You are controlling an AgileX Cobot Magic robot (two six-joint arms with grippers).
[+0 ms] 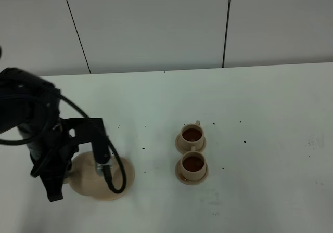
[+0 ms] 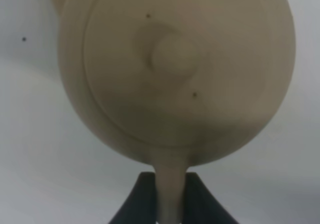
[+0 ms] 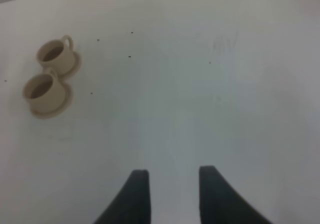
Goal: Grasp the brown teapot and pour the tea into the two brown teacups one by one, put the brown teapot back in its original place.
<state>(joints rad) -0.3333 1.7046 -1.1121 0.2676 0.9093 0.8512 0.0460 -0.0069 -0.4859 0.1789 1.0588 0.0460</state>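
Observation:
The brown teapot [image 2: 175, 69] fills the left wrist view from above, lid knob in the middle. My left gripper [image 2: 170, 184] is shut on its loop handle, a dark finger on each side. In the exterior view my left arm [image 1: 52, 155] partly hides the teapot, the round tan shape [image 1: 125, 171] at front left; I cannot tell whether the pot rests on anything. The two brown teacups [image 1: 192, 135] [image 1: 193, 164] stand on small saucers at centre, both holding dark tea. They also show in the right wrist view [image 3: 54, 54] [image 3: 41, 89]. My right gripper [image 3: 172, 184] is open and empty above bare table.
The white table [image 1: 260, 103] carries small dark specks around the cups. A grey panelled wall [image 1: 156, 25] stands behind it. A black cable [image 1: 117, 165] loops from my left arm over the teapot. My right arm is out of the exterior view.

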